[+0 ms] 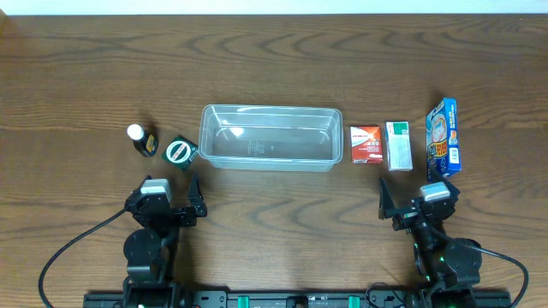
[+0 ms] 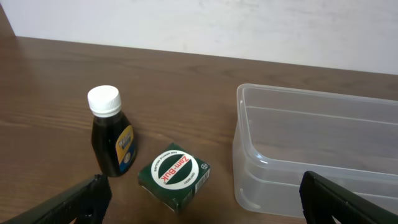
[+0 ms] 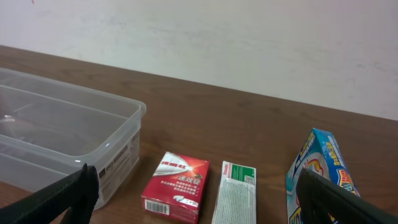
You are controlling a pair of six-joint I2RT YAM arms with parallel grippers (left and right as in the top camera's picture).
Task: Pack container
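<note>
Container (image 1: 271, 164) sits on the table (image 1: 274, 68), out front and between both grippers. Left gripper (image 1: 165, 198) is spread wide open, with the bottle (image 1: 139, 139) and green box (image 1: 180, 152) right ahead of it. Right gripper (image 1: 418, 200) is wide open too, with the red box (image 1: 366, 144), white box (image 1: 397, 145) and blue box (image 1: 443, 137) just ahead.

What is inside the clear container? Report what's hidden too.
Nothing: the container is empty; overhead its whole floor shows, uncovered. The bottle and green box stand outside on its left, the red box, white box and blue box on its right.
</note>
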